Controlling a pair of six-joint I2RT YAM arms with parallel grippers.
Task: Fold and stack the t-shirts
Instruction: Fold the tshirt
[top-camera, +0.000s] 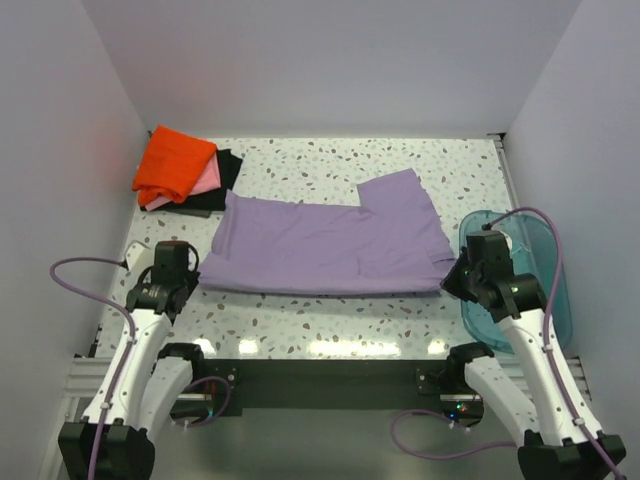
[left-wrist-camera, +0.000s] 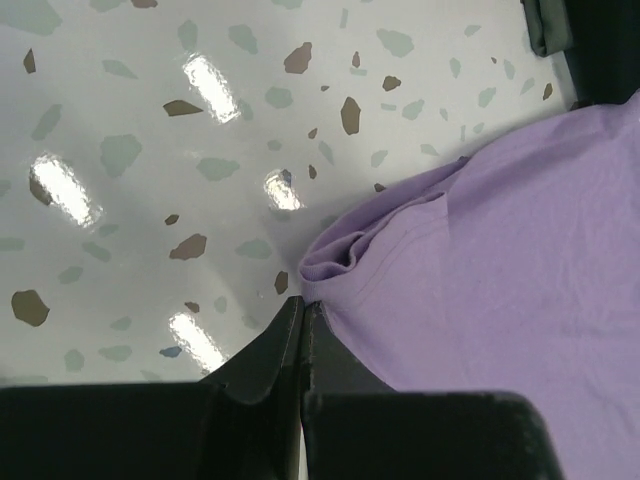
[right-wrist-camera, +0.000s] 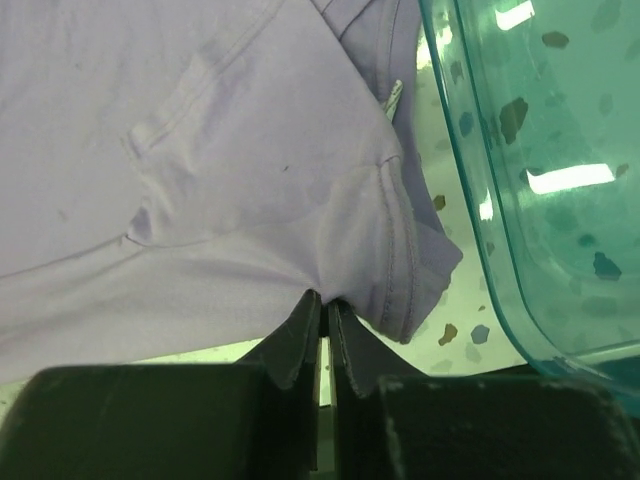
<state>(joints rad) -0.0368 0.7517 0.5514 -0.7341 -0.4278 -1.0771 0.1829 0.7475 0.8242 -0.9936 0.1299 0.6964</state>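
The left gripper (left-wrist-camera: 302, 312) is pressed shut, its tips pinching the near left corner of the purple shirt (left-wrist-camera: 500, 260), which puckers there. The right gripper (right-wrist-camera: 323, 308) is likewise closed on the shirt's near right hem (cloth bunched into the tips), just beside the teal bin (right-wrist-camera: 520, 180). The shirt lies spread across the middle of the table (top-camera: 330, 165), with speckled surface showing before and beyond it. Both arms reach forward, wrists bent down. A folded orange shirt (top-camera: 175, 165) tops a pink shirt (top-camera: 208, 181) and a black shirt (top-camera: 225, 180) at the far left.

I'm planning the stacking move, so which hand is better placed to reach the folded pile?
Probably left: the folded pile lies far left, nearer the left hand. The right hand pinches the purple shirt beside the teal bin, far from it.
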